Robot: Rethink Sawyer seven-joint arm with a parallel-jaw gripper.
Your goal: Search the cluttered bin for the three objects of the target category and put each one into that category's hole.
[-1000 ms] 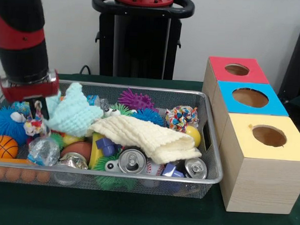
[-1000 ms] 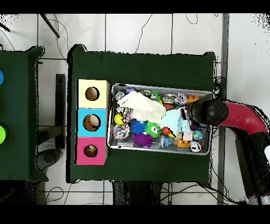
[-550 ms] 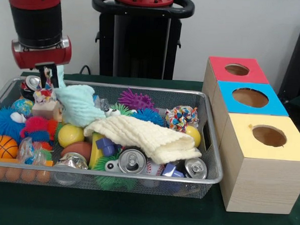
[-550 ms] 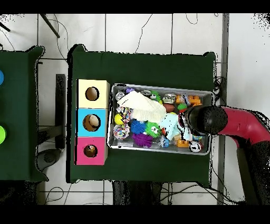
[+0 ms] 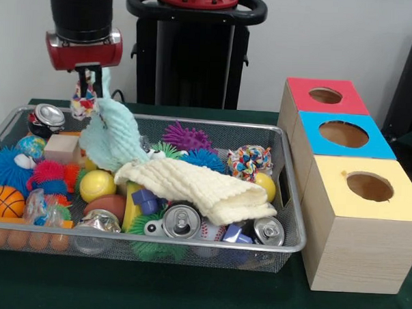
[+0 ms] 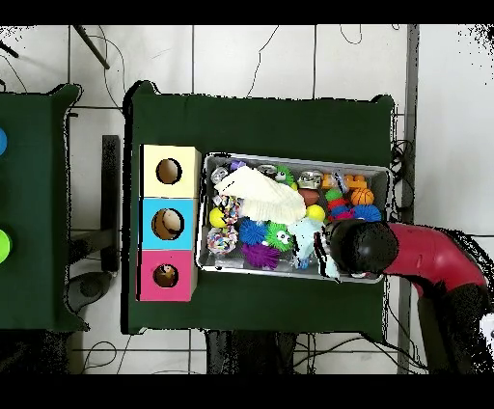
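My gripper hangs above the bin's left end, shut on a small multicoloured rope toy. A light blue knitted cloth is caught with it; the cloth dangles from the fingers and its lower end still lies on the toys. In the overhead view the arm covers the gripper, and only the blue cloth shows beside it. A second rope toy lies near the bin's right end. The red, blue and yellow hole boxes stand to the right of the bin.
The wire bin is packed with spiky balls, cans, a wooden block, a small basketball and a cream knitted cloth draped over the middle. The bin's rim and the tall boxes bound the space.
The gripper has risen out of the bin and moved right in the front view, lifting the rope toy and dragging the blue cloth up with it. Toys beneath it are uncovered.
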